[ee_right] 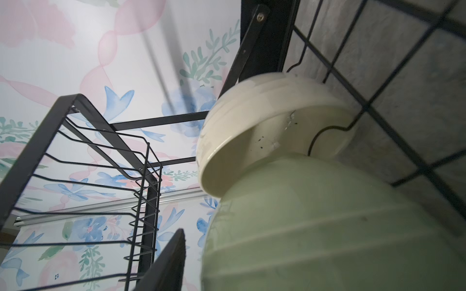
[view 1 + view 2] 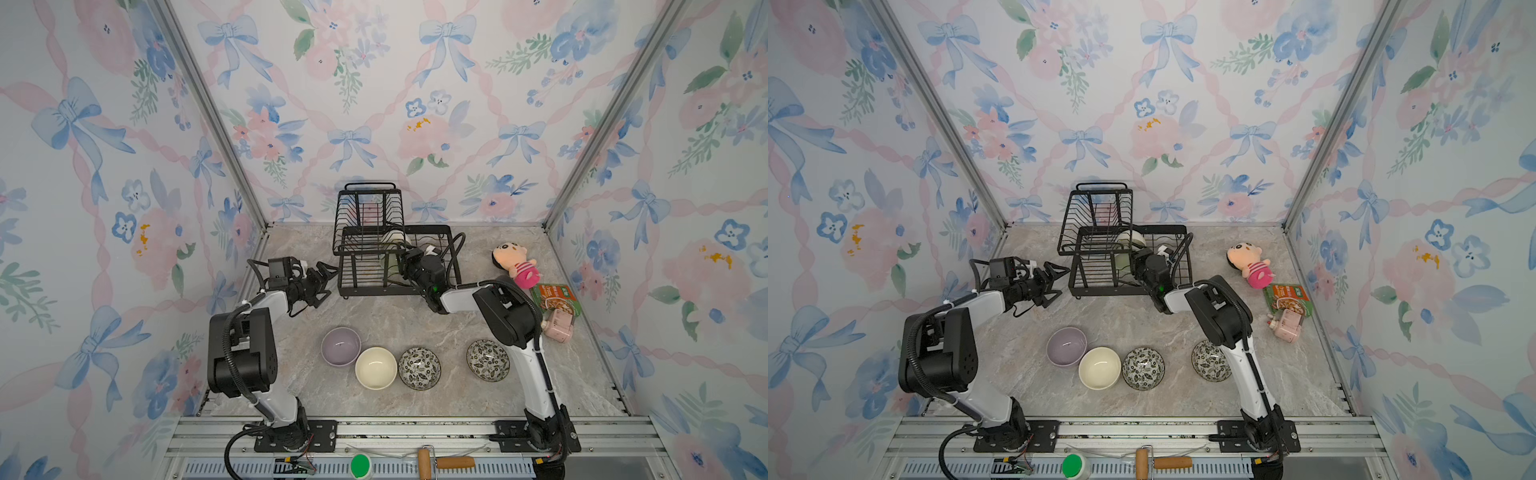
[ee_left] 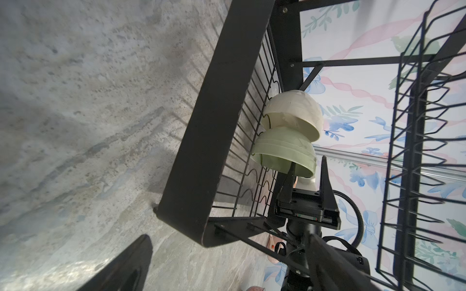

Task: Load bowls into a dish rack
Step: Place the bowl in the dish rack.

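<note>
Leaning on edge against the cream bowl (image 3: 292, 113) in the rack (image 3: 196, 141) slots, for draining, the green bowl (image 3: 282, 151) sits loose between the right gripper (image 3: 308, 161) jaws, which stand parted. The left gripper (image 2: 330, 282) hangs wide open nearby. Four bowls (image 2: 375, 368) lie on the table (image 2: 415, 316).

We find bare table (image 2: 395, 320) between the bowls (image 2: 376, 368) along the front edge and the rack (image 2: 368, 216) at the back edge, whose lower tray (image 2: 374, 293) a cream bowl (image 3: 292, 113), a green bowl (image 3: 282, 148) and the right gripper (image 3: 308, 163) crowd, while a doll (image 2: 515, 262) and packet (image 2: 555, 297) line the right edge.
</note>
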`<state>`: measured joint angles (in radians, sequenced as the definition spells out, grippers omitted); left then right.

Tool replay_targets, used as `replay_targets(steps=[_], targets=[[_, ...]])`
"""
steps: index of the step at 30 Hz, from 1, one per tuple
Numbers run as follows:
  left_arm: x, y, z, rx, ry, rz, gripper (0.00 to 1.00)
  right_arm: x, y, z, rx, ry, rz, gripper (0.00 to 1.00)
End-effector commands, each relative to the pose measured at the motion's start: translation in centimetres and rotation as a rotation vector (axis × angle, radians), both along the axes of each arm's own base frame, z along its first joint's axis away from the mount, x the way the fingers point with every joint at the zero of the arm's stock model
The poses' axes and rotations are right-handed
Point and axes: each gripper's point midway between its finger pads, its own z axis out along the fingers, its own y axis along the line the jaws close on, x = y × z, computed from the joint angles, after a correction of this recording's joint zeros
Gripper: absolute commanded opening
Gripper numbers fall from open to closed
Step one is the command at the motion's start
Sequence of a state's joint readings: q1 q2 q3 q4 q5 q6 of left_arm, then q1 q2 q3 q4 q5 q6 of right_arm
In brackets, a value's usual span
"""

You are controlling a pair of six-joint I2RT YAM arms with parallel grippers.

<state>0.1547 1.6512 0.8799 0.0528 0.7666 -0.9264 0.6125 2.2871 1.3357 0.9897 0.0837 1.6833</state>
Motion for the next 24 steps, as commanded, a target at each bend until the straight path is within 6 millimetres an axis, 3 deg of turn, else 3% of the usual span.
replay_targets(steps=[1,18,24], targets=[[0.1,-0.1,0.2,0.017,-0.014,-0.014,0.97,-0.5,-0.2,1.8,-0.006,-0.018,-0.005,0.51],[-0.8,0.4,-0.5,0.060,0.023,0.003,0.97,-2.2,-1.5,1.4,-0.046,0.034,-0.017,0.78],[-1.3,3.1,-1.4,0.136,0.072,0.052,0.97,-3.4,-2.9,1.6,-0.104,0.057,-0.030,0.88]])
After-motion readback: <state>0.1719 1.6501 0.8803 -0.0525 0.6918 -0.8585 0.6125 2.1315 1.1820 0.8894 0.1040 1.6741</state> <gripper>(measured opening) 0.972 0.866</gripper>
